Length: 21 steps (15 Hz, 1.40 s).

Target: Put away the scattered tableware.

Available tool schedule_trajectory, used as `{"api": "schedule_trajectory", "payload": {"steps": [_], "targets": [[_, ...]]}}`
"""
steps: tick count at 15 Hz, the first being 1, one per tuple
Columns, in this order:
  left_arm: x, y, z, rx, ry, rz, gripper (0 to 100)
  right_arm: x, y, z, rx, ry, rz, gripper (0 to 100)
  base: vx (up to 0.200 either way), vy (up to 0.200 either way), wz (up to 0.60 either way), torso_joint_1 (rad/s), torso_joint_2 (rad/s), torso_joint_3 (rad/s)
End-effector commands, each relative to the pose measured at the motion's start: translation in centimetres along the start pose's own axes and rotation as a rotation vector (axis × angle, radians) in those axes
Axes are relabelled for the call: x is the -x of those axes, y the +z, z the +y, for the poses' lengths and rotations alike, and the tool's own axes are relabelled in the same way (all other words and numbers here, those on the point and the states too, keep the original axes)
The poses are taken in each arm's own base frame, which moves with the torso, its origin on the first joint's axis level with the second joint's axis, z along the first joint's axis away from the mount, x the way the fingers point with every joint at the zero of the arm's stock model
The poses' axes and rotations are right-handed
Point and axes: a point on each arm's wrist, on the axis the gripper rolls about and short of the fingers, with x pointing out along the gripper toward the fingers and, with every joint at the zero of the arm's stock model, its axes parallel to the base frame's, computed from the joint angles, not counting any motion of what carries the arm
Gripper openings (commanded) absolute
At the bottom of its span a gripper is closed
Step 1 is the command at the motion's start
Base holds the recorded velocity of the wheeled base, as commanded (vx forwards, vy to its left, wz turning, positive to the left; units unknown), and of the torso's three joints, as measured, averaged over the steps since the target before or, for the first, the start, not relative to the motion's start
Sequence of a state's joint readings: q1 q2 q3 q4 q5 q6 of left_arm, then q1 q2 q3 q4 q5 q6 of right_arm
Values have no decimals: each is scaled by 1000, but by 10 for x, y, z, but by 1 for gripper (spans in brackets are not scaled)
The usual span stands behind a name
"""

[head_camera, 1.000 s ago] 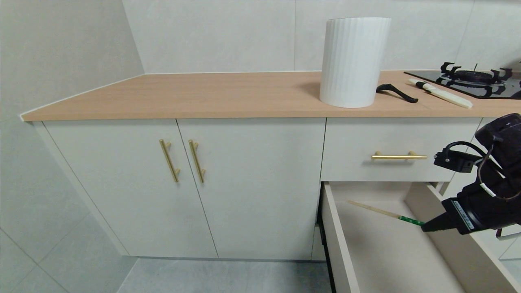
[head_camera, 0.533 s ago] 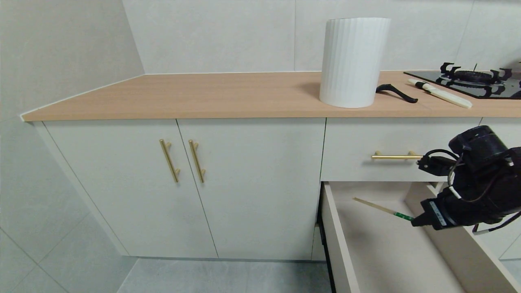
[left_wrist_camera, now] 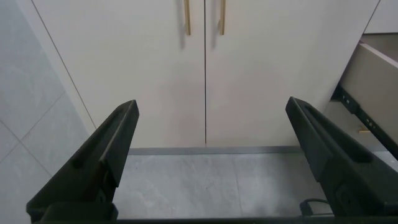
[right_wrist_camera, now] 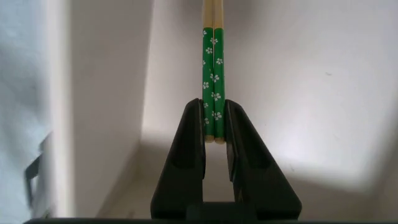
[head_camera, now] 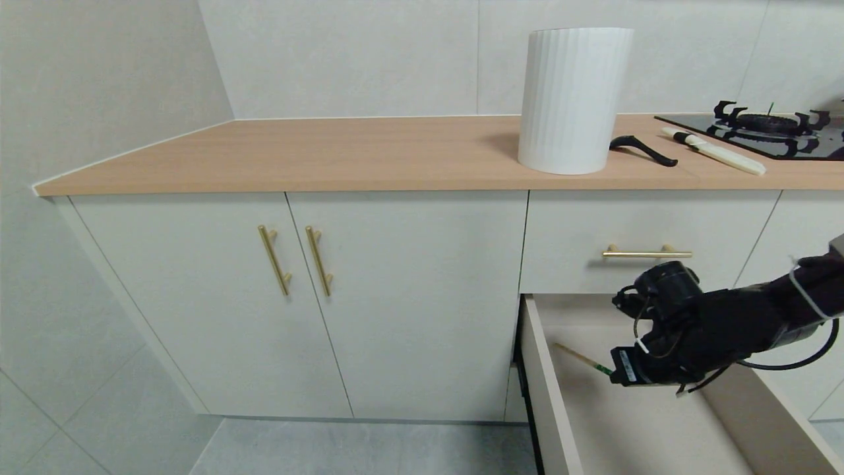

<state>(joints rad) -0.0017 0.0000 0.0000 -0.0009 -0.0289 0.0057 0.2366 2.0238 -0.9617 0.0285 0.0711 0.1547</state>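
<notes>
The right gripper (head_camera: 613,371) is clamping a pair of wooden chopsticks (head_camera: 580,358) by their green, flower-printed ends, its two black fingers (right_wrist_camera: 193,134) pressing against them from either side. The chopsticks are slanting out from the fingertips over the floor of the open lower drawer (head_camera: 544,389), with their bare tips pointing toward the drawer's left wall. I cannot tell whether they are touching the bottom. The right arm is reaching in over the drawer's right wall.

The left gripper (left_wrist_camera: 211,112) is hanging with its jaws spread wide and gripping nothing, facing the lower part of the double cabinet doors (left_wrist_camera: 205,62) and the grey tiled floor (left_wrist_camera: 205,180).

Above the open drawer, a shut drawer with a gold bar handle (head_camera: 646,253) is sitting under the wooden countertop (head_camera: 330,155). On the counter, a tall white ribbed container (head_camera: 570,99) is standing just beside a black curved utensil (head_camera: 643,150), and a cream-sheathed knife (head_camera: 715,152) is lying near the gas hob (head_camera: 768,125).
</notes>
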Motion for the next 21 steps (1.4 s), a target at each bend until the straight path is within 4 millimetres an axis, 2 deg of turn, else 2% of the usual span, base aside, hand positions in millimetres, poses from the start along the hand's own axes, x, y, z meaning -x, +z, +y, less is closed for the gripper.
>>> {"api": "schedule_trajectory", "payload": {"steps": [1, 4, 9, 15, 16, 21], "targets": [[0, 0, 0, 0, 0, -1, 100, -39, -16, -1, -5, -21, 109, 0, 0, 0, 0, 0, 0, 0], [0, 0, 0, 0, 0, 2, 100, -54, -23, 6, 1, -20, 143, 0, 0, 0, 0, 0, 0, 0], [0, 0, 0, 0, 0, 2, 100, -74, -30, 3, 4, -72, 168, 0, 0, 0, 0, 0, 0, 0], [0, 0, 0, 0, 0, 2, 100, -75, -29, 3, -15, -80, 158, 0, 0, 0, 0, 0, 0, 0], [0, 0, 0, 0, 0, -1, 100, -74, -29, 3, -15, -79, 157, 100, 0, 0, 0, 0, 0, 0], [0, 0, 0, 0, 0, 1, 100, -73, -28, 3, -18, -77, 151, 100, 0, 0, 0, 0, 0, 0]]}}
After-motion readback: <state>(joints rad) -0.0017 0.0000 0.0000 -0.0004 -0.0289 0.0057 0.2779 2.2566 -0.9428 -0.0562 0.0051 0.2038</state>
